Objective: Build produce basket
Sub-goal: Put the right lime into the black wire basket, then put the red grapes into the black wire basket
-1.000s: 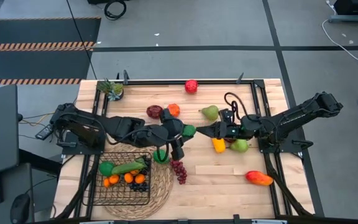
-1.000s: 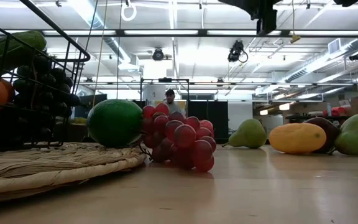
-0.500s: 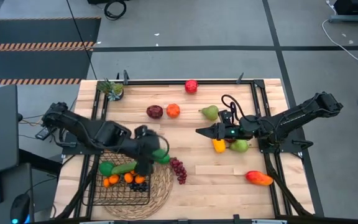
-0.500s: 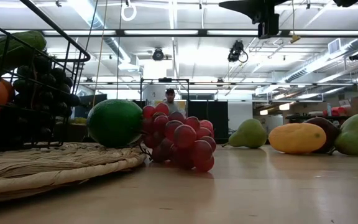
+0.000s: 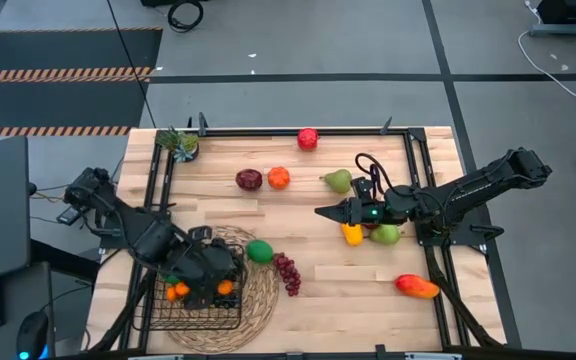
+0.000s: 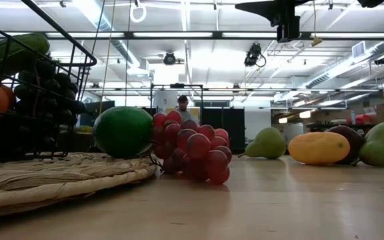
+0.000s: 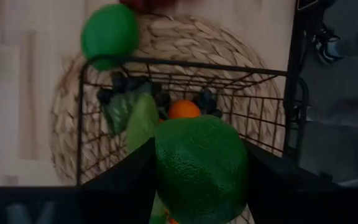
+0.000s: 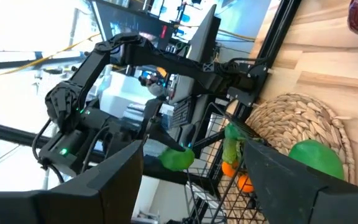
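The black wire basket (image 5: 158,310) stands on a round woven mat (image 5: 260,292) at the near left and holds a cucumber (image 7: 138,118), small oranges (image 7: 184,109) and dark grapes (image 7: 118,84). My left gripper (image 5: 208,272) hangs over it, shut on a green lime (image 7: 201,168). A second green lime (image 5: 259,250) rests on the mat's edge, beside red grapes (image 5: 288,272). My right gripper (image 5: 320,211) stands open above mid-table, level, pointing left, with nothing between its fingers. My left gripper pinches the lime by two opposite sides (image 7: 163,165) between its two fingers (image 7: 132,177). The fingers come from above, pointing steeply down. The lime is lifted clear, over the basket's open top (image 8: 178,158).
A yellow squash (image 5: 352,234) and a green fruit (image 5: 385,234) lie under my right arm. A pear (image 5: 338,181), an orange (image 5: 279,178), a dark red apple (image 5: 249,179), a red apple (image 5: 308,138), a mango (image 5: 417,287) and a potted plant (image 5: 180,143) lie around the table.
My left gripper has carried the lime from mid-table toward the near left, over the basket, and has tipped from nearly level to pointing steeply down. The lime on the mat and the grapes have stayed put.
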Tool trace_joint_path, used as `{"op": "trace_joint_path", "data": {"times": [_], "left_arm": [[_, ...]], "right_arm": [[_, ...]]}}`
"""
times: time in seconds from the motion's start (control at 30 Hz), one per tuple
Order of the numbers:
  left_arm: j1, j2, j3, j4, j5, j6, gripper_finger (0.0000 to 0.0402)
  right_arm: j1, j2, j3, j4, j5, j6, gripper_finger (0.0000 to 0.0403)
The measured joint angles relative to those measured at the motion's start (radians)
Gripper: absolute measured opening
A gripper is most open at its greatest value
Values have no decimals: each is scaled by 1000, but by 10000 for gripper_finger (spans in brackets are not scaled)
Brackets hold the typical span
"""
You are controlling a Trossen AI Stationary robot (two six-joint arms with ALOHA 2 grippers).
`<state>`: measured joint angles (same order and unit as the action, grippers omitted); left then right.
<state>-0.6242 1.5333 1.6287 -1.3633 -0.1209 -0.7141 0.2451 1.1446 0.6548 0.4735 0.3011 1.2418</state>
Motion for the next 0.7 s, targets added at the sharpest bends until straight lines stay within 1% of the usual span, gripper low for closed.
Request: {"op": "trace_joint_path", "data": {"times": [0.1,0.27,0.43,0.57,0.7], "left_arm": [[-16,15,0,-14,3,-57,220],[-22,42,0,-24,32,-70,268],[-13,53,0,-17,51,-87,311],[11,50,0,-15,43,-86,324],[73,50,0,12,37,-50,321]], "right_arm": [[0,0,0,0,-29,-7,282],[0,0,0,-4,-67,-8,282],[0,0,0,-7,-71,-8,282],[0,0,0,-23,-78,-11,282],[0,0,0,-44,-78,-14,282]]}}
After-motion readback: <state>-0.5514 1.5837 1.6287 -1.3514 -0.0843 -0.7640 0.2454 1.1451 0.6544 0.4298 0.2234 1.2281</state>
